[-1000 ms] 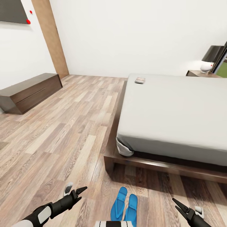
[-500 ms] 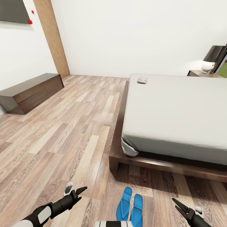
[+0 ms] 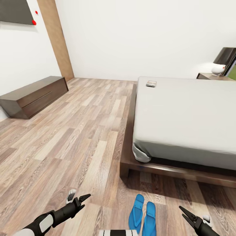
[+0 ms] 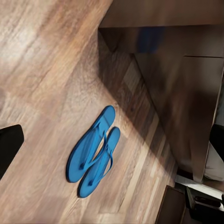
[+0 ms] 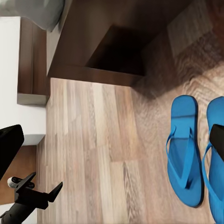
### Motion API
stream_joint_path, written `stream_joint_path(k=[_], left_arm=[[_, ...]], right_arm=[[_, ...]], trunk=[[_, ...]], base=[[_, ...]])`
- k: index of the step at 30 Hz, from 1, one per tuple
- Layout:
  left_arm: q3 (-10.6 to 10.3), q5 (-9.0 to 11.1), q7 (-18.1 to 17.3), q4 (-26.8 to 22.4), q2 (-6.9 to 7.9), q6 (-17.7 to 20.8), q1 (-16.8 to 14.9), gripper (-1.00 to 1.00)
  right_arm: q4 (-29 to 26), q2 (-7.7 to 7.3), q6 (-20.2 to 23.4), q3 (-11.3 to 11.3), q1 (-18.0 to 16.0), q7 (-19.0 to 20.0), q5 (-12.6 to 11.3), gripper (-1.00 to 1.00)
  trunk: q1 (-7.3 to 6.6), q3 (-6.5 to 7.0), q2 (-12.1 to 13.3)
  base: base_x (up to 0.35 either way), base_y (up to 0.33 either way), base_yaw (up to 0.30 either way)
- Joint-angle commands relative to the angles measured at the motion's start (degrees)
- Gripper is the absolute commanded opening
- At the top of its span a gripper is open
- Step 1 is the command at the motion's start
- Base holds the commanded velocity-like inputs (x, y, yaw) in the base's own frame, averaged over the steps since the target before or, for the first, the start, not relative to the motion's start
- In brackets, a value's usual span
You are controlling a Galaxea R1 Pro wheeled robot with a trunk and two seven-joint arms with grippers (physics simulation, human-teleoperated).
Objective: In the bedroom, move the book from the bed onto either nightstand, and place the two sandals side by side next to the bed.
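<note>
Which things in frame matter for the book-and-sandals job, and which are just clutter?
Job:
book, on the bed's far corner
bed
two sandals, side by side on the floor by the bed's foot
nightstand

Just there:
long low cabinet
lamp on the nightstand
wall picture

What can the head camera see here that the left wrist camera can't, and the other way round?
Head view alone: the book on the mattress, far from the robot, a long low cabinet by the wall, a nightstand with a lamp, and both open end effectors, left and right.

Left wrist view alone: a close look at the sandals' toe straps.

Both: the blue sandals side by side on the wood floor, near the bed frame's corner.
</note>
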Motion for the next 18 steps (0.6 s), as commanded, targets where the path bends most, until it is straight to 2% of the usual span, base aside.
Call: stream_joint_path(k=[1, 18], left_arm=[[0.3, 0.0, -0.1, 0.0, 0.0, 0.5, 0.0, 1.0], [0.3, 0.0, -0.1, 0.0, 0.0, 0.5, 0.0, 1.0]], right_arm=[[0.0, -0.04, 0.6, 0.4, 0.0, 0.2, -0.6, 1.0], [0.0, -0.04, 0.6, 0.4, 0.0, 0.2, -0.6, 1.0]], trunk=[[-0.01, -0.04, 0.0], [-0.01, -0.04, 0.0]], base=[[0.0, 0.149, 0.0], [0.0, 0.146, 0.0]])
